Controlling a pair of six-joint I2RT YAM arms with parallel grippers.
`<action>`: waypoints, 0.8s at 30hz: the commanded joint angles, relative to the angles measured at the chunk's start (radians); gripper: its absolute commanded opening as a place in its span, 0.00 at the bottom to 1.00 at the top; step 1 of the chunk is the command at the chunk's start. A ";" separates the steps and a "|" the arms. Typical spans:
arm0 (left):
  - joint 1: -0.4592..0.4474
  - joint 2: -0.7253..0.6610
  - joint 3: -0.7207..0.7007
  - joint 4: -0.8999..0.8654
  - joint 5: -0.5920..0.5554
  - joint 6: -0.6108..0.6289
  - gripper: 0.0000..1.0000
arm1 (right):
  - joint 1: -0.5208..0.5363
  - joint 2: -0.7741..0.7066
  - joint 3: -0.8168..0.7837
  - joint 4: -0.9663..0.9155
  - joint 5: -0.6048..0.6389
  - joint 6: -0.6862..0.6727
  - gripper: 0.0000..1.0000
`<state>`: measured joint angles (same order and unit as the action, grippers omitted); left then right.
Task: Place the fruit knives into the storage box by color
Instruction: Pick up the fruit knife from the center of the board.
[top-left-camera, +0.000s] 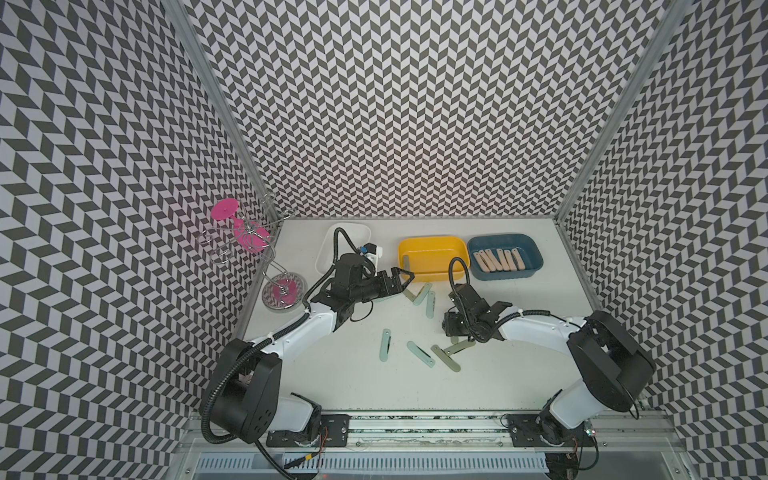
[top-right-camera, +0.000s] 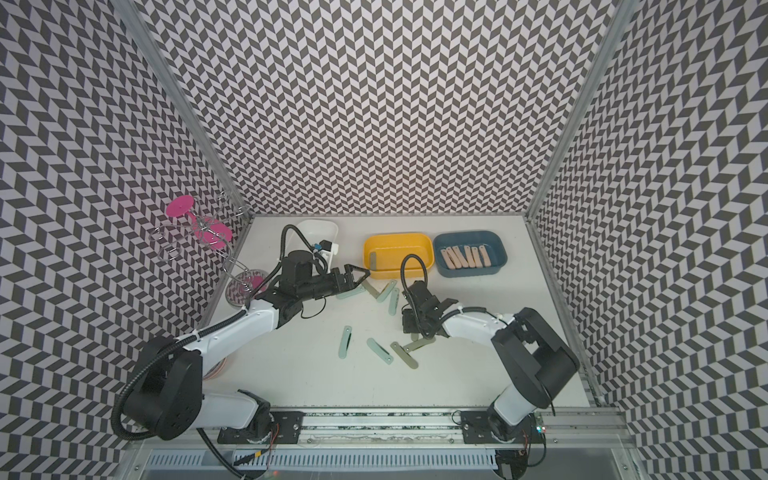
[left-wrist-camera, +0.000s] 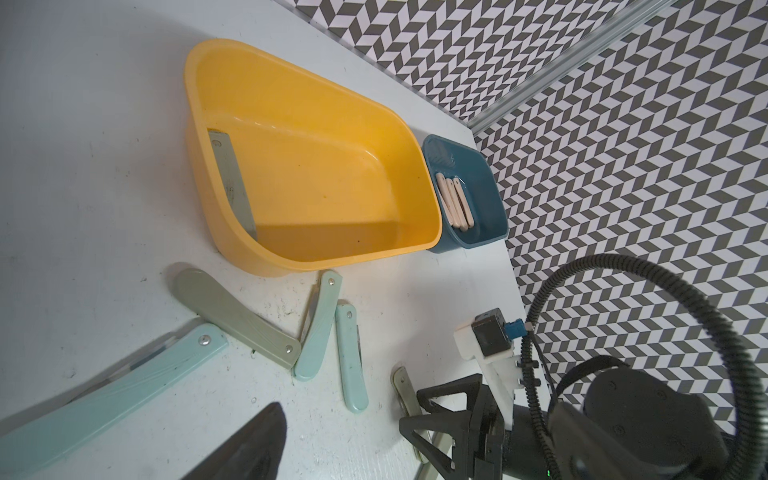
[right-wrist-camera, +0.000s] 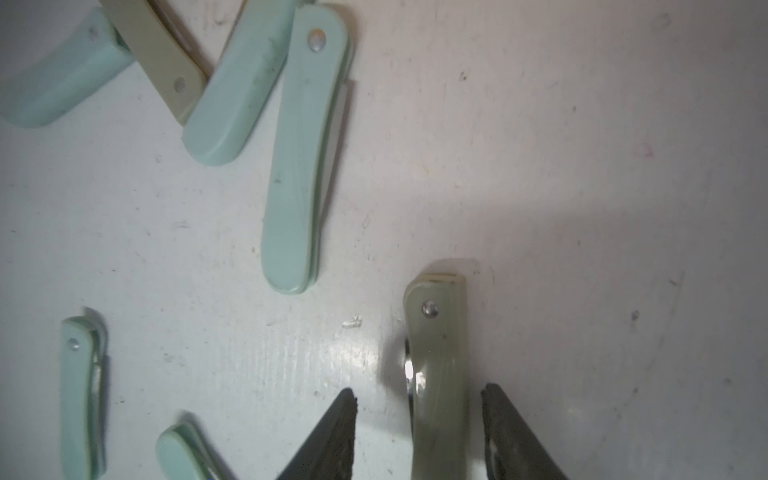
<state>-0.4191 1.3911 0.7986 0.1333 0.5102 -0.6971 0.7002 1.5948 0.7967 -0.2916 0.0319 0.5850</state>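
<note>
My right gripper (right-wrist-camera: 419, 399) points down at the table, open, its fingers standing on either side of a grey-green fruit knife (right-wrist-camera: 438, 365) with a gap on each side. In a top view it hangs right of centre (top-left-camera: 453, 332). My left gripper (top-left-camera: 405, 280) hovers open and empty beside the yellow storage box (top-left-camera: 432, 242), which holds one grey-green knife (top-left-camera: 406, 262). The blue storage box (top-left-camera: 536, 259) holds several peach-pink knives (top-left-camera: 498, 259). Mint knives (top-left-camera: 430, 303) and grey-green knives (top-left-camera: 446, 358) lie loose on the table.
A white box (top-left-camera: 326, 249) sits at the back left, partly behind my left arm. A wire rack with pink glasses (top-left-camera: 245, 237) stands at the left edge. Patterned walls close three sides, and a metal rail (top-left-camera: 415, 432) runs along the front.
</note>
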 joint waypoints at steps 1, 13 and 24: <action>-0.004 -0.024 -0.009 0.028 -0.004 -0.002 1.00 | 0.039 -0.024 -0.014 -0.046 0.103 -0.004 0.49; -0.005 -0.030 -0.009 0.032 -0.009 -0.010 1.00 | 0.113 0.043 0.024 -0.122 0.235 0.001 0.41; -0.010 -0.031 -0.007 0.035 -0.012 -0.012 1.00 | 0.131 0.066 0.015 -0.111 0.234 0.012 0.29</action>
<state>-0.4202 1.3819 0.7986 0.1352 0.5091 -0.7017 0.8223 1.6241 0.8154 -0.3809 0.2665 0.5884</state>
